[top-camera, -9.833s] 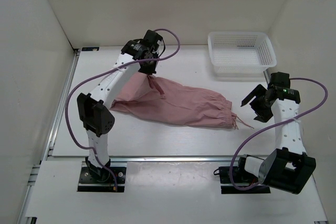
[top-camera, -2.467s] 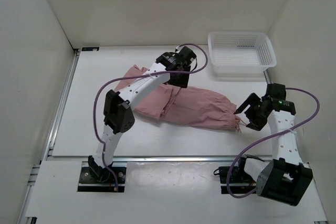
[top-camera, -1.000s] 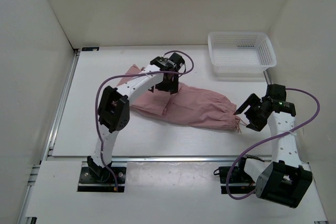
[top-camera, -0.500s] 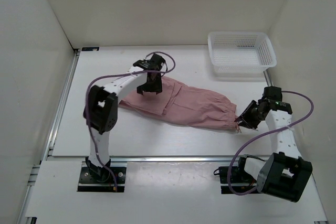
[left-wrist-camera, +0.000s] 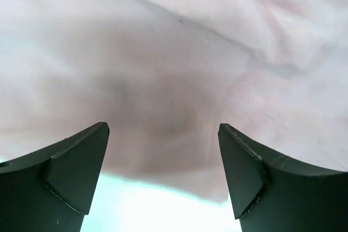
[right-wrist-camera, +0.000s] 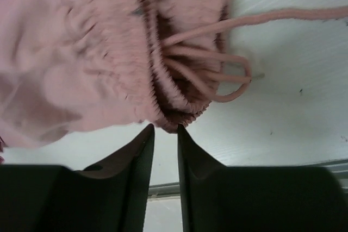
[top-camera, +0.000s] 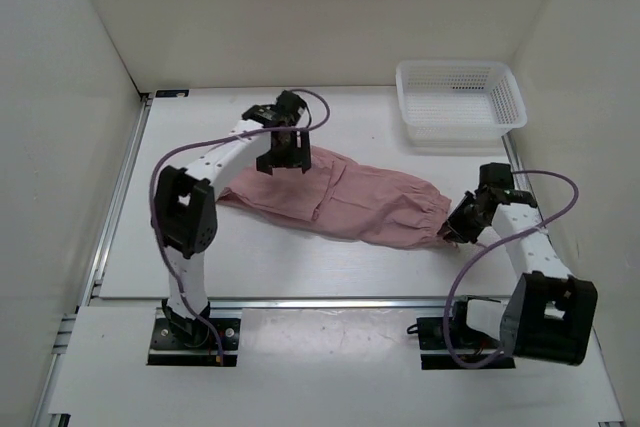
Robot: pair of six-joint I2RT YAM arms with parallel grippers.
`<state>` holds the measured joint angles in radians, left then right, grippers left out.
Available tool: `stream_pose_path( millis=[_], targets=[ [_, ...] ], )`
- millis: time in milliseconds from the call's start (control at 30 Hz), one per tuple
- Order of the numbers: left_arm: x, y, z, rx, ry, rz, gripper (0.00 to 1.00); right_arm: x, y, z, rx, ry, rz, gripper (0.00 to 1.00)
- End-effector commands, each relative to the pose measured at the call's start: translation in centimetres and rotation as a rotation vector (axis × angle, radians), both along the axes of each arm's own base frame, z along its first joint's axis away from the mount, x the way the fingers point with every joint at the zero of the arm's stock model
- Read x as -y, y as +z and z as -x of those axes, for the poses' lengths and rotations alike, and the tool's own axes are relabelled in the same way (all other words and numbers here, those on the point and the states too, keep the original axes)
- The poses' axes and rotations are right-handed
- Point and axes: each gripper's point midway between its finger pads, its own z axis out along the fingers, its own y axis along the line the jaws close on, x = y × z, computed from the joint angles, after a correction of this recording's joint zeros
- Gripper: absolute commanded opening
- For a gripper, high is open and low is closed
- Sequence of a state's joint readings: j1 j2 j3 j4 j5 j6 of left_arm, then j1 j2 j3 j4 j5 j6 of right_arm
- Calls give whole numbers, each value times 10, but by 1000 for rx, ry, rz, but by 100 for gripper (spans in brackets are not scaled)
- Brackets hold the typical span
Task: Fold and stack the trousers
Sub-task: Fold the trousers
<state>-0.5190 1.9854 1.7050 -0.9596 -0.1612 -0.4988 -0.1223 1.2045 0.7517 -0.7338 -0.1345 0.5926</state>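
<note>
**1 pair of trousers [top-camera: 360,202], spread on table [top-camera: 300,272]**

The dusty-pink trousers are laid lengthwise across the middle of the table, wrinkled and flat. The left gripper [top-camera: 282,165] is poised over their far-left end, jaws spread wide, with nothing held. The right gripper [right-wrist-camera: 165,127] is closing on the gathered edge at the right end, just beside the looped drawstrings [right-wrist-camera: 217,63]. 1 white mesh basket [top-camera: 460,97] is set at the back right, well apart.
</note>
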Motion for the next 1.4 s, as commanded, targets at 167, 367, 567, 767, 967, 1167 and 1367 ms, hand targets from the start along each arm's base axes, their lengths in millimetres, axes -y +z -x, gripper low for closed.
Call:
stream_pose_path(
  millis=[167,367,567,767,967,1167,1367],
  targets=[
    [-107,102,-11,196,181,88,55,-71,100,-52,299,280,109,7],
    [-168,37,-15,72,346,194,76,-222,117,-66,324,748,14,3],
    [-171,-8,-5,-55,355,267,77,-349,106,-65,315,1008,-89,2],
    [-171,-43,4,-139,357,249,77,-372,25,-57,129,1016,-109,1],
    [-183,-75,26,-217,399,229,59,-323,-60,-44,-58,900,9,1],
    [-189,-75,43,-221,440,227,68,-304,-78,-41,-111,874,27,1],
    [-204,-35,47,-100,462,256,74,-294,-40,-44,-21,893,55,1]
  ],
)
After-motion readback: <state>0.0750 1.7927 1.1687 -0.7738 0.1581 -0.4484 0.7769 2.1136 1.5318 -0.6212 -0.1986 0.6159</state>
